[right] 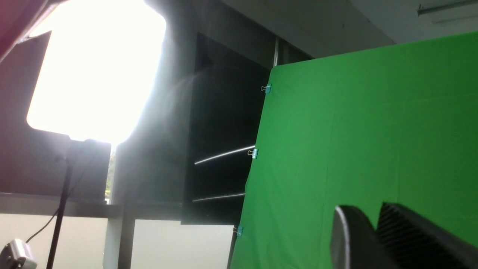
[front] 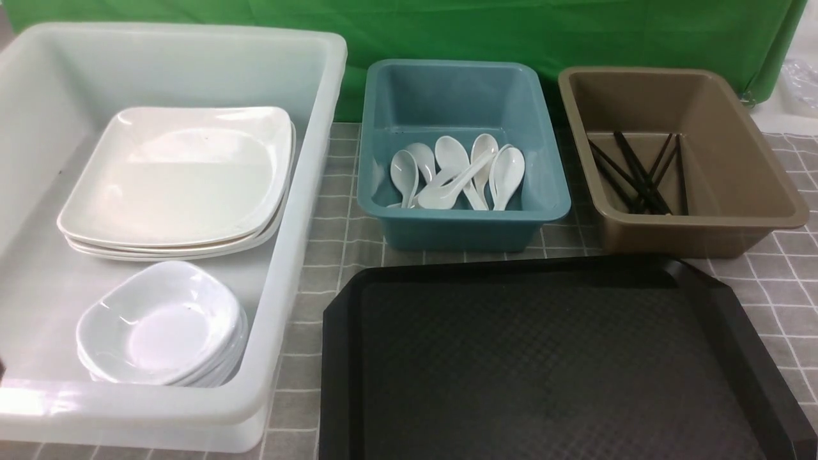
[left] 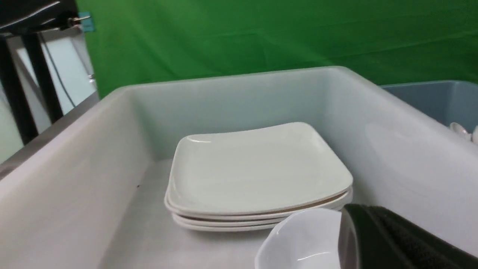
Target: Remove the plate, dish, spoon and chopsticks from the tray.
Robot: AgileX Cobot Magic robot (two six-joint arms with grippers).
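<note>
Now your tray (front: 754, 332) sits bare; plates (front: 172, 176) lie stacked in the white bin (front: 300, 211) at ten o'clock. Your left gripper (left: 377, 239), pressed together, hangs beside the dishes (left: 302, 239); the right gripper's spread you cannot tell.

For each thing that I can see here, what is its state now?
tray: bare, nothing on it.
plates: stacked in the white bin.
small dishes: stacked in the same bin, in front of the plates.
spoons: loose heap in the blue bin.
chopsticks: lying crossed in the brown bin.
left gripper: shut, holds nothing.
right gripper: raised toward the green backdrop, holds nothing; jaw state unclear.
</note>
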